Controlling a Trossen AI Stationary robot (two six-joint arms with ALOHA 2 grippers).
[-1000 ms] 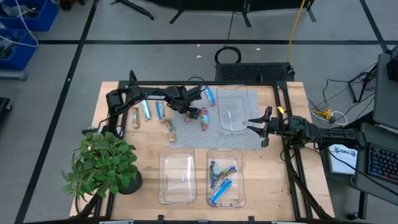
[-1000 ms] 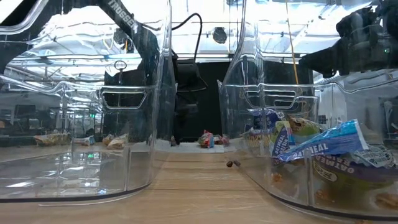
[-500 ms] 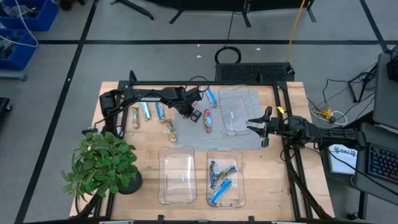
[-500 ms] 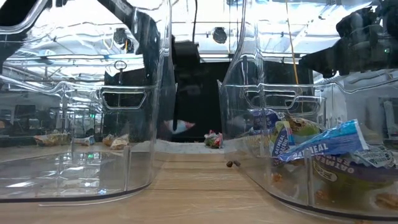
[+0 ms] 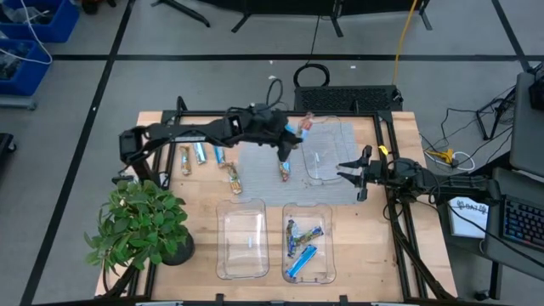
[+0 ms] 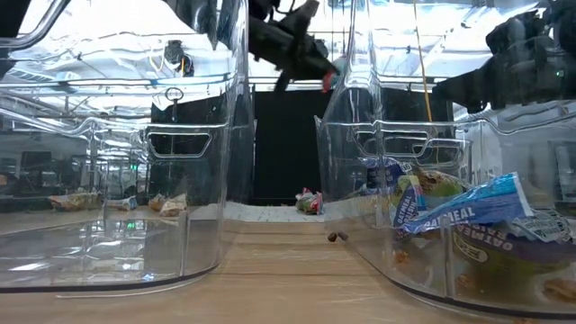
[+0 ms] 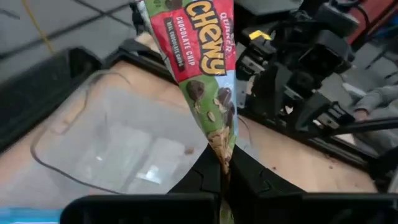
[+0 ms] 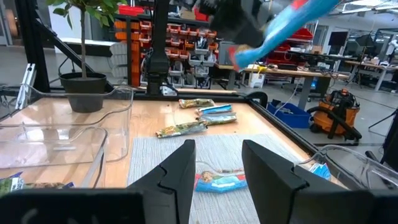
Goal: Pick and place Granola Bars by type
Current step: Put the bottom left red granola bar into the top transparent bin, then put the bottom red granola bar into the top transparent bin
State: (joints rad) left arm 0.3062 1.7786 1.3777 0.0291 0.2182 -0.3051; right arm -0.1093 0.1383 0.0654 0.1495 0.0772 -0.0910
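Between the left gripper's (image 7: 224,163) pressed-together fingers, lifted clear of the table: a red Quaker Chewy chocolate chip granola bar (image 7: 200,59), pinched at one end and hanging over the far clear tray (image 5: 321,151). Directly under the gripper, on the grey mat (image 5: 259,177): another red bar (image 5: 285,172). Back along the left arm, on bare wood: a tan-gold bar (image 5: 231,176), two blue bars (image 5: 208,152) and one more tan-gold bar (image 5: 233,182). Nearer the table's front edge: an empty clear tray (image 5: 242,240) and a tray holding blue-wrapped bars (image 5: 304,242). Off to the far side, at the table's right edge: right gripper (image 5: 350,170), idle, fingers spread apart, nothing between them.
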